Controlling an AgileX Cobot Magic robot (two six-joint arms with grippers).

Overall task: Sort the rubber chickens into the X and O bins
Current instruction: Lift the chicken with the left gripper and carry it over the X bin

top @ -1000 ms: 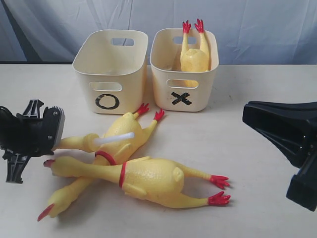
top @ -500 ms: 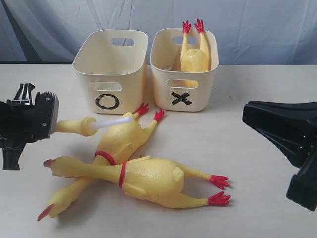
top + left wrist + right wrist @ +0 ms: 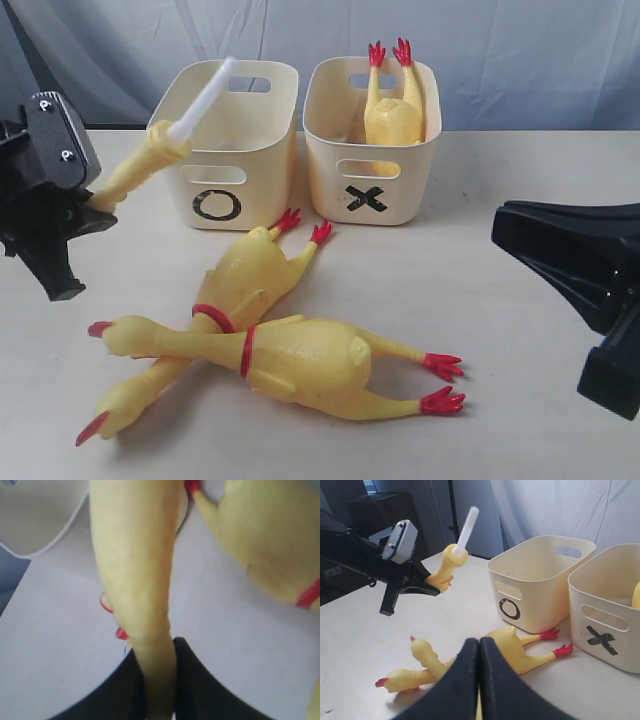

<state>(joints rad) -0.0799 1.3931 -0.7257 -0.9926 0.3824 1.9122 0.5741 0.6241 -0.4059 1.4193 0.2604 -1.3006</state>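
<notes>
I work at a white table [image 3: 520, 165] with a pale curtain [image 3: 520, 60] hanging behind it, and off in the dim corner stands a dark cabinet [image 3: 385, 507].

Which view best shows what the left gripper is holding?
The right wrist view: the yellow piece with a white tube shows clearly, clamped in the left gripper. Exterior shows it against the O bin; left wrist, only a blurred yellow shaft.
</notes>
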